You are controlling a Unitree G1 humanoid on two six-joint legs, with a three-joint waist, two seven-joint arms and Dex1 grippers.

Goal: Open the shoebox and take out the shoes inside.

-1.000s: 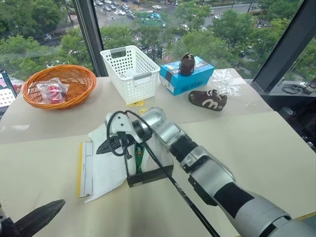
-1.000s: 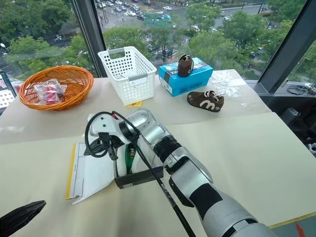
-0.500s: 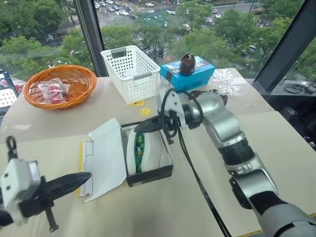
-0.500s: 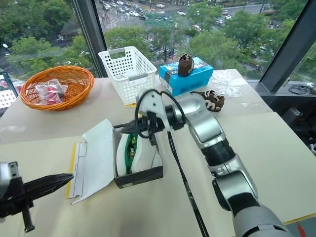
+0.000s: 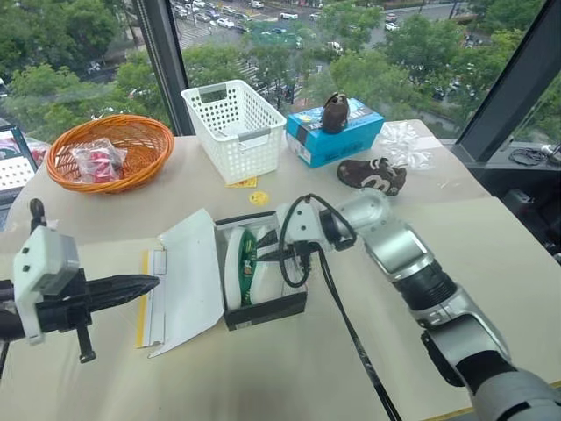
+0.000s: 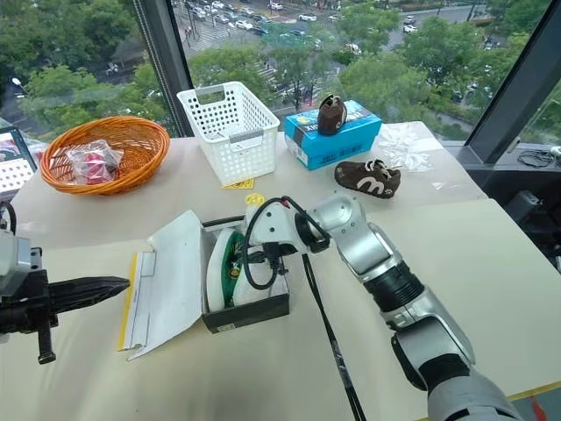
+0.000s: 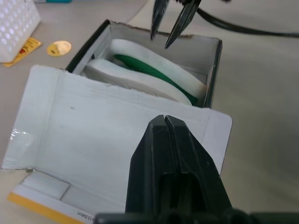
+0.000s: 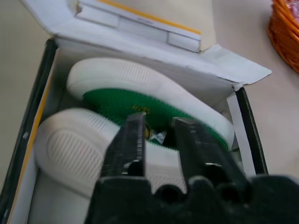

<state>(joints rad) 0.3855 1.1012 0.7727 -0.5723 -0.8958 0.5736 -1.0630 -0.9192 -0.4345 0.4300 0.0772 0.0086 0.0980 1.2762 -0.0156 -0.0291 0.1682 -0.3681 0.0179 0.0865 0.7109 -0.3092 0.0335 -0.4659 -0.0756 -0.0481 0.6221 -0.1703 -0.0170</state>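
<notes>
Beige table [image 5: 456, 263]: clenched left claw [image 7: 164, 122] faces the shoebox [image 5: 263, 311]; parted right claw [image 7: 170, 35] over the shoes [image 5: 238, 267]

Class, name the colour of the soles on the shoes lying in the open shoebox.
White; the shoes show best in the right wrist view.

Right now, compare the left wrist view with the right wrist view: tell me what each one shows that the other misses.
Left wrist alone: the shut left gripper, the right gripper open over the shoebox, the white basket, a yellow sticker. Right wrist alone: the orange basket, the tread on the shoes. Both: the open box, its white lid flap and the green shoes with white soles.
</notes>
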